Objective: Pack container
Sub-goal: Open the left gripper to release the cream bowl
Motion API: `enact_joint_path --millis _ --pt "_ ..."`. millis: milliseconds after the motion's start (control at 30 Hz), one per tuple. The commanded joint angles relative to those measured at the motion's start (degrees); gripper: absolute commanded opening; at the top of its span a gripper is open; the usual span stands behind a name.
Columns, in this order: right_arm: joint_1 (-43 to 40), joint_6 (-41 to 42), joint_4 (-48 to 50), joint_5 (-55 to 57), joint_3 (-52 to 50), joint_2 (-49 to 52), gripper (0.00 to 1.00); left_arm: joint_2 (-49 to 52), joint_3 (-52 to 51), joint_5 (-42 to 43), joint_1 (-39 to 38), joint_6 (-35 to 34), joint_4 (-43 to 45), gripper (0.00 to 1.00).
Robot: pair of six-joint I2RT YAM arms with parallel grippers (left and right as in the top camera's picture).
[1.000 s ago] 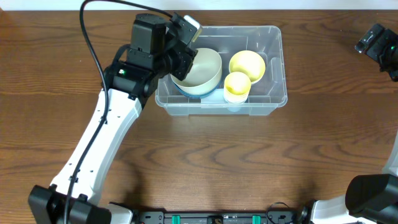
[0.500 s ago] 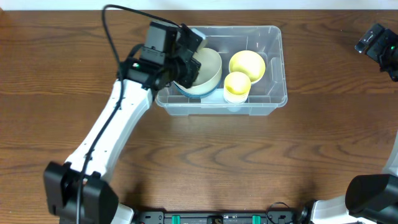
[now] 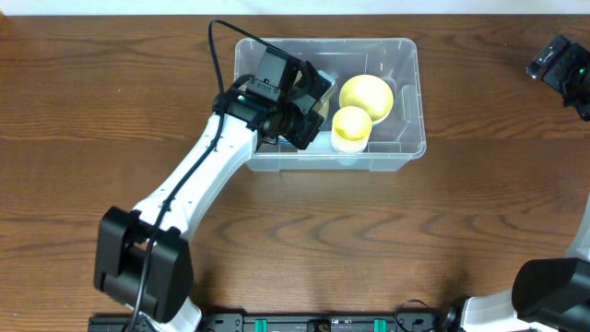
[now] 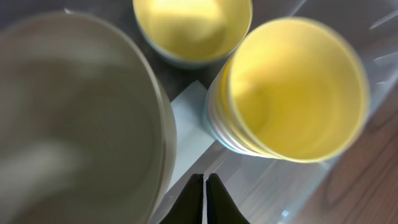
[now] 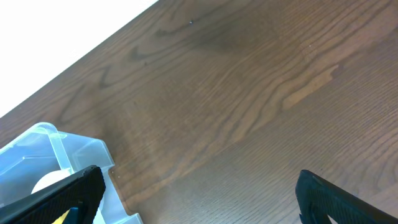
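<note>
- I see the container (image 3: 408, 138) at the table's (image 3: 304, 240) twelve o'clock.
- My left gripper (image 4: 206, 186) is inside it, fingers pinched together, empty.
- A pale bowl (image 4: 74, 124) crowds its nine o'clock, with a yellow cup (image 4: 292, 87) at five and a yellow bowl (image 4: 189, 28) at three.
- My right gripper (image 5: 199, 193) is spread wide.

Left gripper (image 4: 205, 186) sits at bottom centre, its dark tips pressed together with nothing between them. A big pale grey-cream bowl (image 4: 74, 118) fills the left side, blurred, rim just beside the tips. A yellow cup (image 4: 292, 93) is on the right, opening facing the camera, with a pale bluish outer wall. A yellow bowl (image 4: 189, 25) is at top centre, cut off by the frame. A whitish label (image 4: 189, 118) shows on the container (image 4: 273, 186) floor between them. The wood table (image 4: 373, 180) is visible at lower right.
</note>
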Motion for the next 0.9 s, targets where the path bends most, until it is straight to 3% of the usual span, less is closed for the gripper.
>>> enact_joint_path --millis 0,267,733,867 --pt "-0.22 0.79 -0.07 0.17 0.57 0.04 0.99 3.61 -0.26 0.11 0.13 0.13 -0.35 0.06" --pt "-0.22 0.79 -0.07 0.17 0.57 0.04 0.99 6.84 -0.24 0.11 0.13 0.37 1.57 0.06" --pt "-0.22 0.79 -0.04 0.17 0.57 0.04 0.99 -1.92 -0.17 0.09 0.35 0.39 3.19 0.06" --pt "-0.22 0.79 -0.07 0.17 0.57 0.04 0.99 -1.60 -0.20 -3.23 0.35 0.37 3.10 0.06"
